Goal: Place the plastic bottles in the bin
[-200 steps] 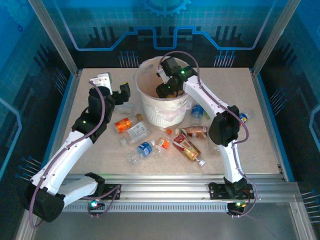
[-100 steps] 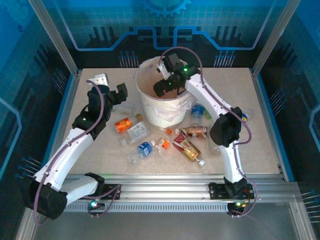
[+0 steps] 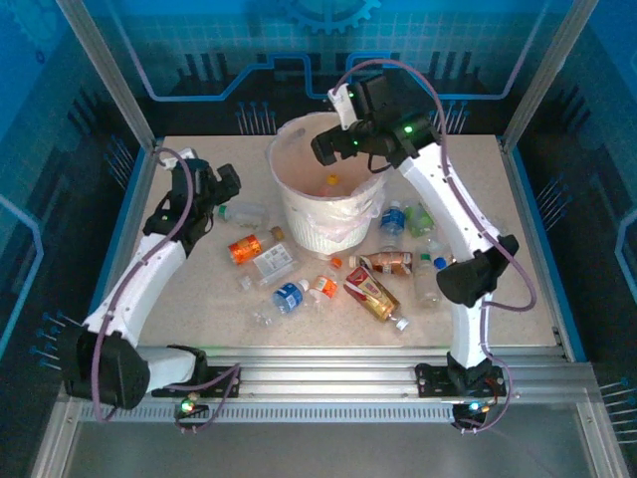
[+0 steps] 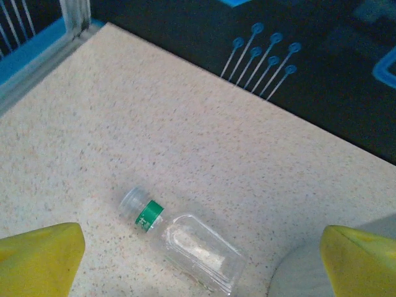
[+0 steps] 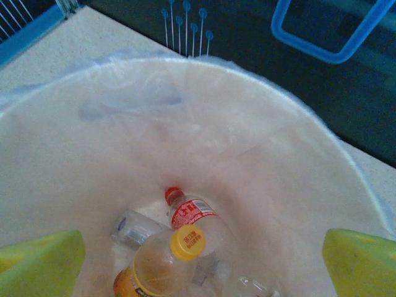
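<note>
Bin (image 3: 317,227): white, bag-lined, set upright on the table (image 3: 189,319) toward its 12 o'clock edge. Three items are seen lying together at the bottom: a yellow-capped bottle (image 5: 158,269) of orange liquid, a red-capped bottle (image 5: 195,216) with a red label, and a small clear bottle (image 5: 131,228). Right gripper (image 3: 326,147): held above the bin's open mouth, fingers spread wide with nothing between them. Left gripper (image 3: 225,185): held above the table at the bin's 9 o'clock, fingers likewise set wide apart and empty. Green-banded clear bottle (image 4: 185,247): laid on its side on the table below the left gripper, untouched, near the bin's wall. Loose stock on the table, placed from the bin: at 7 o'clock, an orange-labelled bottle (image 3: 245,248), a flat clear bottle (image 3: 275,262) just beside it and a blue-labelled bottle (image 3: 289,295) nearer the arms. At 5 o'clock, a brown-labelled bottle (image 3: 390,262) and a red-labelled bottle (image 3: 373,295). At 4 o'clock, just beside the bin, a second blue-labelled bottle (image 3: 394,219) and a green-labelled bottle (image 3: 420,219).
</note>
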Controlling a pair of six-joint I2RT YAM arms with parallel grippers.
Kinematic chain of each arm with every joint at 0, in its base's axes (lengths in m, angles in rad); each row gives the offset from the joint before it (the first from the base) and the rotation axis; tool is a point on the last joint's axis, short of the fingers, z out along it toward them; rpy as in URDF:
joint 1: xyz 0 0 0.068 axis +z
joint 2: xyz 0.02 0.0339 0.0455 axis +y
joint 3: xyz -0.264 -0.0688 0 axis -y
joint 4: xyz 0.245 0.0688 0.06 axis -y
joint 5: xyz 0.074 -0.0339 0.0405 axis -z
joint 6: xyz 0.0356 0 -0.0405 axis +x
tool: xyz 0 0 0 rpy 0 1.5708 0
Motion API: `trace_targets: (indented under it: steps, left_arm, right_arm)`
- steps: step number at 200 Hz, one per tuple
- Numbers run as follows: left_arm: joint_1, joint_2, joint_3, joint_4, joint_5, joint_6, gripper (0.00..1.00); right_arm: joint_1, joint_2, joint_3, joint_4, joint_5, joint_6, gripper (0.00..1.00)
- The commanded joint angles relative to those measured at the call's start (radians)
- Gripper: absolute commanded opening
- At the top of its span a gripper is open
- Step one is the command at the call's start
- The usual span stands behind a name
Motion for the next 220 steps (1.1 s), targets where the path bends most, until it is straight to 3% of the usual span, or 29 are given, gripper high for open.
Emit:
trace_targets:
  steps: [1, 49, 103, 220]
  left_arm:
    - [0.059, 0.075, 0.037, -0.055, 0.102, -0.135, 0.99]
    - [0.141, 0.233, 0.046, 0.014, 0.248, -0.275, 0.99]
    - [0.168, 0.393, 0.097, 0.034, 0.306, -0.426, 0.99]
    - [0.215, 0.598, 0.088, 0.210, 0.418, -0.643, 0.99]
  right_arm:
    - [-0.008, -0.097, -0.025, -0.018, 0.040, -0.009, 1.00]
    - [-0.041, -0.296, -0.263, 0.064, 0.116, 0.038, 1.00]
    - [-0.141, -0.462, -0.510, 0.114, 0.093, 0.139, 1.00]
    - [-0.212, -0.528, -0.739, 0.165, 0.031, 0.220, 1.00]
